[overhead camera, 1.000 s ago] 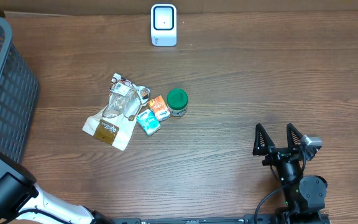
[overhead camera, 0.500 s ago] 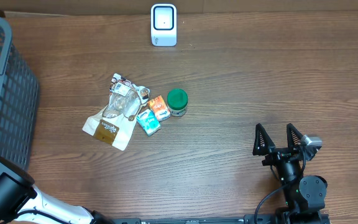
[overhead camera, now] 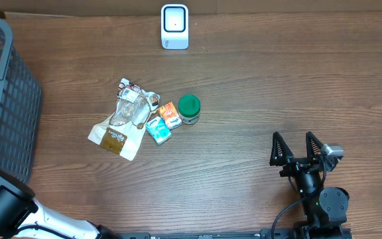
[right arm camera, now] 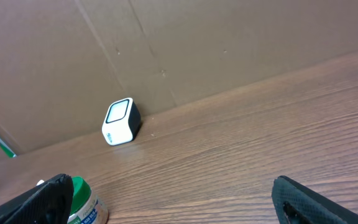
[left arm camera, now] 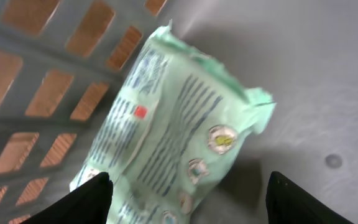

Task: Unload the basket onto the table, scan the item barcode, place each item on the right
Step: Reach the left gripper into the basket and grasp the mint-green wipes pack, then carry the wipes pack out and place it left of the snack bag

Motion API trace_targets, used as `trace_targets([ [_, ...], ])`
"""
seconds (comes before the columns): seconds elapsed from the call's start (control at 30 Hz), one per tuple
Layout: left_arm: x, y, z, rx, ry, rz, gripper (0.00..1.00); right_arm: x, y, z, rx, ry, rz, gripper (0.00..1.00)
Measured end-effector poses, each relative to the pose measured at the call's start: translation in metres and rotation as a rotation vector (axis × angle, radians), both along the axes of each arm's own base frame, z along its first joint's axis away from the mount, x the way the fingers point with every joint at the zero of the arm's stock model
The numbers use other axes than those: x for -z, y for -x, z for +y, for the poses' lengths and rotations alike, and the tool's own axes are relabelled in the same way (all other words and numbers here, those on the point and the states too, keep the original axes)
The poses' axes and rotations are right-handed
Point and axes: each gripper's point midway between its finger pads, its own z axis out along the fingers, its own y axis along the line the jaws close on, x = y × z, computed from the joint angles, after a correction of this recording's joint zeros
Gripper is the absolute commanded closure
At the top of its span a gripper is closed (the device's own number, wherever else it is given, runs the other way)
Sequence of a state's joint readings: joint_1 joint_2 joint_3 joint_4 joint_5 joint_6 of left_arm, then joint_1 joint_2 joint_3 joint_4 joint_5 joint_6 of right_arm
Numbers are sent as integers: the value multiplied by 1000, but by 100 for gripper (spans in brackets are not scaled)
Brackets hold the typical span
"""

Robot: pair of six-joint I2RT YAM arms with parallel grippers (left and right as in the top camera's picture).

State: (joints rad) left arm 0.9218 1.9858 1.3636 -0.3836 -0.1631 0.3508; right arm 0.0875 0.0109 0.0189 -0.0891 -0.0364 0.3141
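Grey basket [left arm camera: 36, 62] underneath: left gripper [left arm camera: 191, 194] spread wide, grasping nothing, green packet [left arm camera: 179, 124] lying loose just ahead, against the lattice wall. Looks like a pick-up under way; next, grasping the green packet and presenting a barcode to the scanner [overhead camera: 174, 26]. Right gripper [overhead camera: 296, 147] parked agape. Pile unmoved since a second back.

The brown wooden table [overhead camera: 277, 86] in front of me carries a white scanner [overhead camera: 174, 26] at its far edge; a grey slatted basket [overhead camera: 5, 99] stands at my left; near the centre lie a crinkled pouch [overhead camera: 121, 123], a teal box [overhead camera: 158, 130] touching an orange box [overhead camera: 170, 115], and a green-lidded jar [overhead camera: 189, 109] just beside them.
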Motion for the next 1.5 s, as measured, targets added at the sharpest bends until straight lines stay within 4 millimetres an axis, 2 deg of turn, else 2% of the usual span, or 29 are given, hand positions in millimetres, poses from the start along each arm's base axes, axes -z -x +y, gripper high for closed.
trace_targets([
  [0.17,0,6,4,-14,3,-5,30,0,0,0,0,0,1,0],
  [0.43,2,6,10,-5,-10,-6,39,0,0,0,0,0,0,0],
  [0.5,10,6,9,-2,3,1,51,0,0,0,0,0,0,0],
  [0.6,13,5,10,3,2,3,95,0,0,0,0,0,0,0],
  [0.97,11,8,9,-9,14,10,96,0,0,0,0,0,0,0],
  [1.17,2,12,-10,-56,73,8,96,0,0,0,0,0,0,0],
  [1.27,-24,3,-18,-62,52,-38,96,0,0,0,0,0,0,0],
  [1.3,-42,-3,-20,-63,26,-72,96,0,0,0,0,0,0,0],
  [1.4,-102,-21,-23,-65,-61,-190,96,0,0,0,0,0,0,0],
  [1.5,-178,-35,-38,-62,-160,-348,96,0,0,0,0,0,0,0],
])
